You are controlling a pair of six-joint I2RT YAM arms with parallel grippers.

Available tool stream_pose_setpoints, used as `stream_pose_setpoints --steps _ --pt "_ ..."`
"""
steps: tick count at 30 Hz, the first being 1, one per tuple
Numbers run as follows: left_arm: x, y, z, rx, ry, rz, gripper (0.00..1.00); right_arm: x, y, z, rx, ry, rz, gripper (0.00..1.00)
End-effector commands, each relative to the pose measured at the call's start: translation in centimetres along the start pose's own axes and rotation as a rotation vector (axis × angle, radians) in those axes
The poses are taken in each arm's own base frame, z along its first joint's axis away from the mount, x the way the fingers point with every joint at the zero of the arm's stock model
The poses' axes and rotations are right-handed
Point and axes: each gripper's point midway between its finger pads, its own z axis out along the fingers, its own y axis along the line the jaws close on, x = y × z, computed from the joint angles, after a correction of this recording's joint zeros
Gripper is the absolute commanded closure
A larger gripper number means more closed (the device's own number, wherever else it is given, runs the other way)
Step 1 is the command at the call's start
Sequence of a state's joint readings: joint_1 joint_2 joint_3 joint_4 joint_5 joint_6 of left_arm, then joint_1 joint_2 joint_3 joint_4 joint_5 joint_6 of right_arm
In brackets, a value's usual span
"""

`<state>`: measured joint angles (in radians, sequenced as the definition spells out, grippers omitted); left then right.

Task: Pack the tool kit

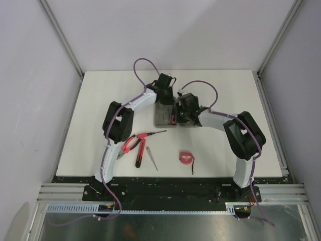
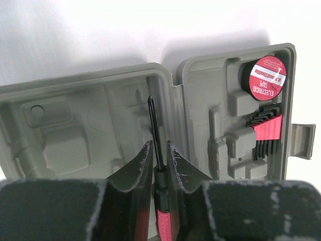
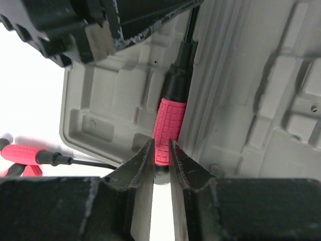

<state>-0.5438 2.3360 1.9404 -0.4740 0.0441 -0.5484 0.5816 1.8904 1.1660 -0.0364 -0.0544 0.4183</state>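
The grey tool kit case (image 1: 161,116) lies open at the table's middle, and its moulded recesses show in the left wrist view (image 2: 75,125) and the right wrist view (image 3: 261,100). A screwdriver (image 2: 154,125) with a black shaft and a red handle (image 3: 168,128) lies over the case near its hinge. My left gripper (image 2: 160,150) is slightly open over its black collar. My right gripper (image 3: 160,148) is slightly open over the end of its red handle. In the top view the left gripper (image 1: 165,100) and the right gripper (image 1: 176,116) meet over the case.
A roll of electrical tape (image 2: 267,78) and hex keys (image 2: 266,130) sit in the case's right half. On the table in front lie red-handled pliers (image 1: 129,144), a screwdriver (image 1: 150,134), a red-and-black tool (image 1: 139,153), a thin screwdriver (image 1: 152,160) and a tape measure (image 1: 186,157).
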Motion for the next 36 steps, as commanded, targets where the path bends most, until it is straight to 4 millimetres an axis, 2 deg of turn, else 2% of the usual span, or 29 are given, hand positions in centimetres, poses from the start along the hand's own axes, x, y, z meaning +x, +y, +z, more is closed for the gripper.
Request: stream_pose_setpoints --steps 1,5,15,18,25,30,36 --pt "-1.8 -0.2 0.1 0.003 -0.052 0.029 0.79 -0.9 -0.2 0.8 0.040 -0.023 -0.002 0.77" --pt "-2.3 0.0 0.3 -0.001 -0.061 0.024 0.79 -0.5 -0.4 1.1 0.052 -0.005 0.004 0.76" --pt "-5.3 0.3 0.7 -0.020 -0.142 0.033 0.79 0.2 -1.2 1.0 0.097 0.012 0.012 0.77" --pt "-5.1 0.5 1.4 -0.024 -0.136 0.042 0.85 0.3 -1.3 1.0 0.101 0.017 0.013 0.78" --pt "-3.2 0.5 2.7 0.002 -0.078 0.053 0.89 0.6 -1.5 1.0 0.111 0.026 0.015 0.78" --pt "-2.6 0.2 3.1 0.008 -0.064 0.065 0.83 0.8 -1.7 0.9 0.117 0.035 0.012 0.78" --pt "-2.2 0.4 3.2 -0.003 -0.061 0.061 0.80 1.0 -1.9 0.9 0.126 0.042 0.009 0.79"
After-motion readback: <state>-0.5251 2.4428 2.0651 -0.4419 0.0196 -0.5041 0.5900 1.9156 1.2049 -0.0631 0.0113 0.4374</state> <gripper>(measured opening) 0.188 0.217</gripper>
